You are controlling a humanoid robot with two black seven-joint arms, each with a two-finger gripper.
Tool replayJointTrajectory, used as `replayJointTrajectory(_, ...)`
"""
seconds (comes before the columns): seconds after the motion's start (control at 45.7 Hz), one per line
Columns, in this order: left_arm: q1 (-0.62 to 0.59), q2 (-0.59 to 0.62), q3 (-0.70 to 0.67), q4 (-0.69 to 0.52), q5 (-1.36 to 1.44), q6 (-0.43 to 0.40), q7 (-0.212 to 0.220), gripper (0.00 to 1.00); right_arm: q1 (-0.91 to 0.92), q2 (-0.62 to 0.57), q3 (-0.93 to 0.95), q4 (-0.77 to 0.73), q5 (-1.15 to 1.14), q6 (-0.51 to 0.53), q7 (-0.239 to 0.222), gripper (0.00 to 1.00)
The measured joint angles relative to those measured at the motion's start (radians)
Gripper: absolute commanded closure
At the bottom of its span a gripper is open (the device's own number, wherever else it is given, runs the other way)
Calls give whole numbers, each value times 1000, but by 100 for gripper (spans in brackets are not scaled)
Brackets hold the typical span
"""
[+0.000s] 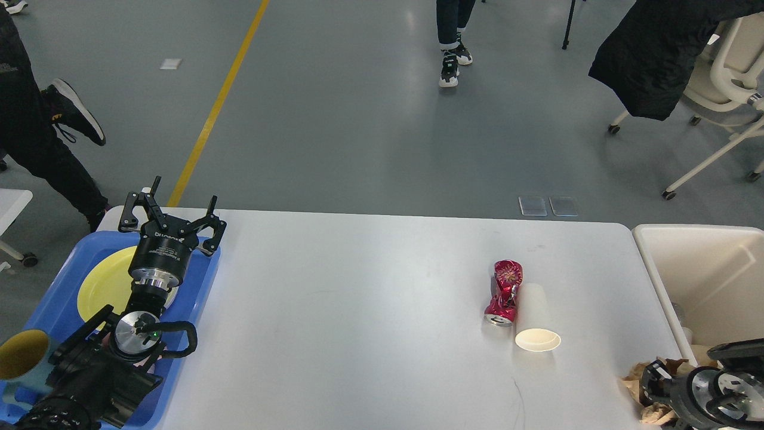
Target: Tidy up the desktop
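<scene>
The white desktop (370, 310) fills the middle of the head view. A crushed red can (504, 292) lies on its right half, touching a white paper cup (534, 319) that lies on its side with its mouth toward me. My left gripper (184, 194) is open and empty, held above the far edge of the blue tray (200, 286). My right gripper (647, 385) is low at the desktop's near right corner, dark and partly cut off, with crumpled brown paper (634, 380) bunched around its fingers.
The blue tray at the left holds a yellow plate (101, 286) and a teal mug with a yellow inside (21, 355). A cream-white bin (704, 275) stands at the desktop's right end. People walk on the floor beyond; a chair (728, 77) stands at the far right.
</scene>
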Motion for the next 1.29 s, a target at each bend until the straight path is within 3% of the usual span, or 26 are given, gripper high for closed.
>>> replayJointTrajectory(0.285,0,0,0,0,0,0,0,4,50,-37,-11,30,-5,49,-9,100)
replayJointTrajectory(0.547,0,0,0,0,0,0,0,4,329,-98,-140,84,-23,386,-45,100)
replayJointTrajectory(0.7,0,0,0,0,0,0,0,4,558,-78,-310,136,-25,489,-58,100)
replayJointTrajectory(0.854,0,0,0,0,0,0,0,4,789,15,-487,223,-34,563,-78,100)
replayJointTrajectory(1.029,0,0,0,0,0,-1,0,4,1009,79,-591,361,-32,579,-80,100)
replayJointTrajectory(1.138,0,0,0,0,0,-1,0,4,1040,76,-604,378,-28,563,-81,100)
replayJointTrajectory(1.291,0,0,0,0,0,-1,0,4,1021,34,-625,371,-25,461,-81,100)
